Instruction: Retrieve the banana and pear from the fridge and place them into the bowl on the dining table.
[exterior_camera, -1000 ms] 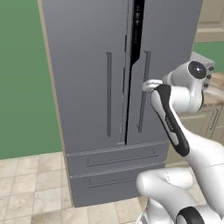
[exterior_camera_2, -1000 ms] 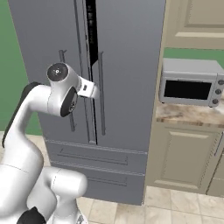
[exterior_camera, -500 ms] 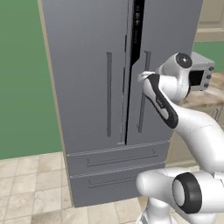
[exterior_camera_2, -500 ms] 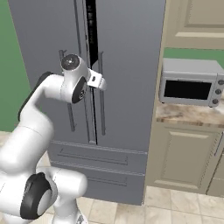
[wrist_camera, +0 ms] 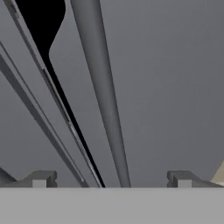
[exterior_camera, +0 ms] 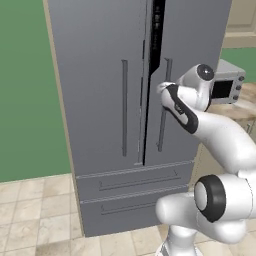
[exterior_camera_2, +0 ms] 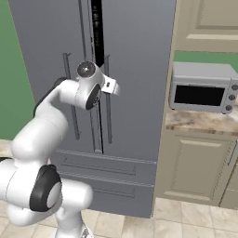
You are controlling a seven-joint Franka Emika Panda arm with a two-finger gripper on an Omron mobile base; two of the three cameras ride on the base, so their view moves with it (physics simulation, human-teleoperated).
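At the fridge (exterior_camera: 100, 100), smooth grey handle (wrist_camera: 103, 96), pincer (wrist_camera: 111, 179) spread

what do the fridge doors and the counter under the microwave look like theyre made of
Fridge: looks like brushed or painted metal, judging by its even dark grey matte faces and thin matching handles; being rendered, it could be plastic. Counter: looks like polished stone, mottled beige-brown with a faint sheen.
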